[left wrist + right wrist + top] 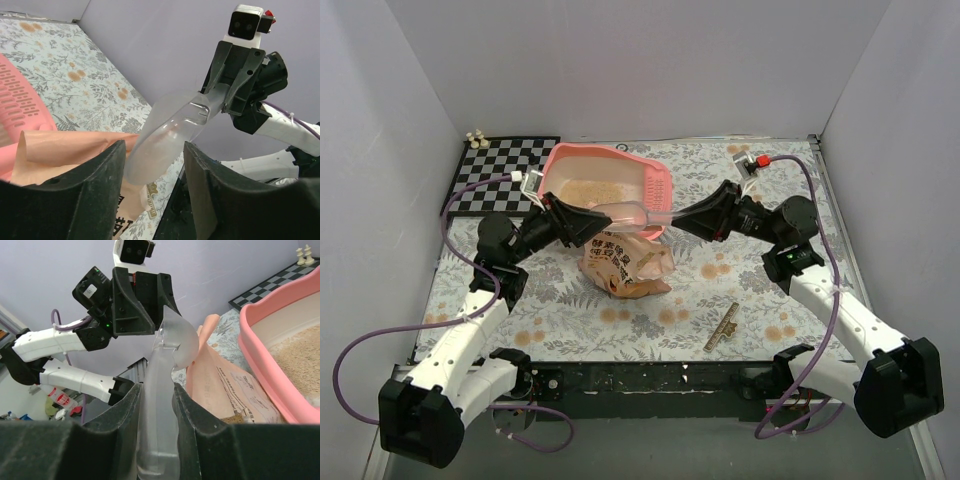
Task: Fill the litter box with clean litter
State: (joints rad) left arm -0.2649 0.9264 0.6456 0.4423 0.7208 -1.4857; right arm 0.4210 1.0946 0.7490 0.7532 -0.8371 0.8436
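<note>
The pink litter box [560,165] stands at the back, left of centre, with beige clean litter [595,191] on its floor; it also shows in the right wrist view [248,335] with litter [300,357]. Its slotted grille [20,102] shows in the left wrist view. My right gripper [680,218] [157,390] is shut on the handle of a translucent scoop [625,214] [172,340], held above the crinkled tan bag [620,265] [235,390]. My left gripper [588,222] [154,147] is open, its jaws on either side of the scoop's bowl [165,132], which looks empty.
A checkerboard [505,170] with small white chess pieces [475,138] lies at the back left. A small brown stick-like object [722,327] lies near the front right. Grey walls close in the floral-patterned table [770,270] on three sides.
</note>
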